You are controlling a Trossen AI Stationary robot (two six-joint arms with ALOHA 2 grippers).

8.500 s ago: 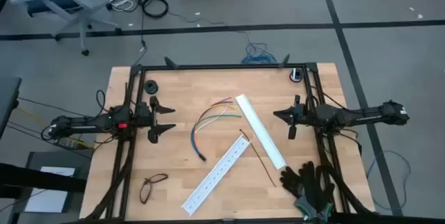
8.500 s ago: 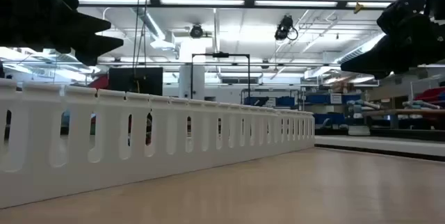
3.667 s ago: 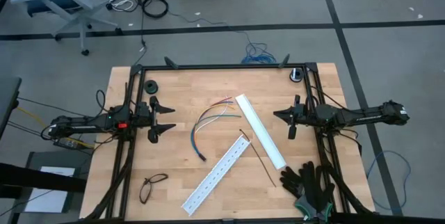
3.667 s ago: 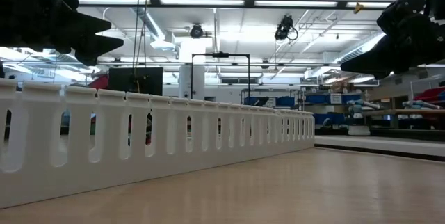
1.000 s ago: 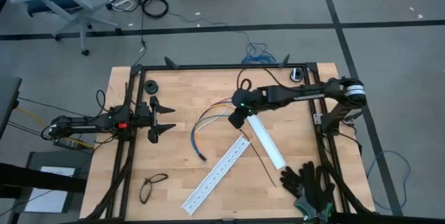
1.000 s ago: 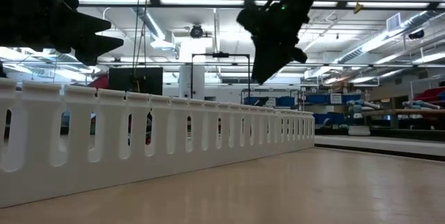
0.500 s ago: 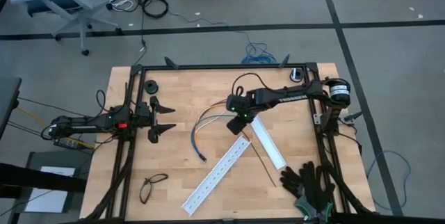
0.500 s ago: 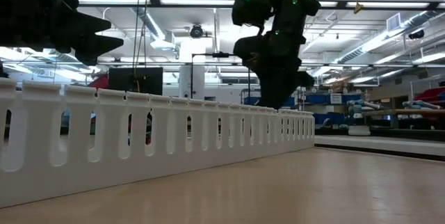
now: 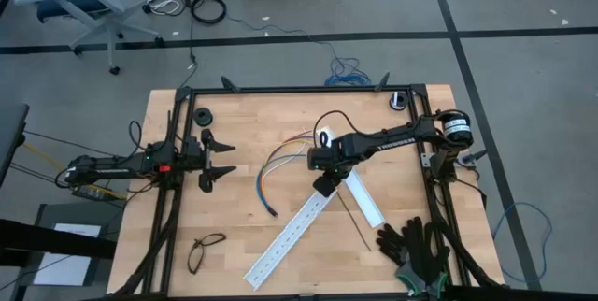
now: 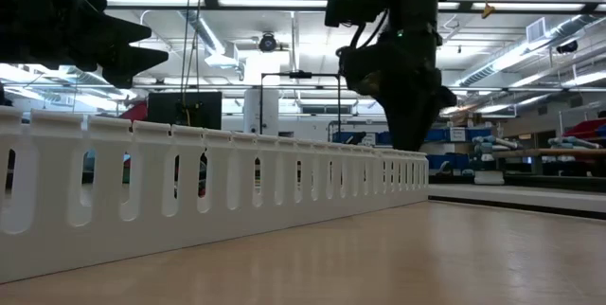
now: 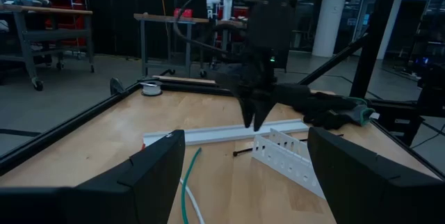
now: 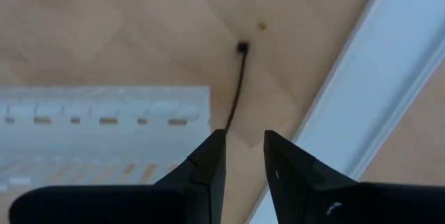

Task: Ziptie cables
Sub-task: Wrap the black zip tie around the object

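One claw works: the right claw, slightly parted and empty, hangs over the black ziptie; next, descend and pinch it.

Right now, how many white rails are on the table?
2. A perforated rail runs diagonally toward the table's front edge. A plain rail lies right of it, its middle hidden under the right arm. The two nearly meet below the right gripper.
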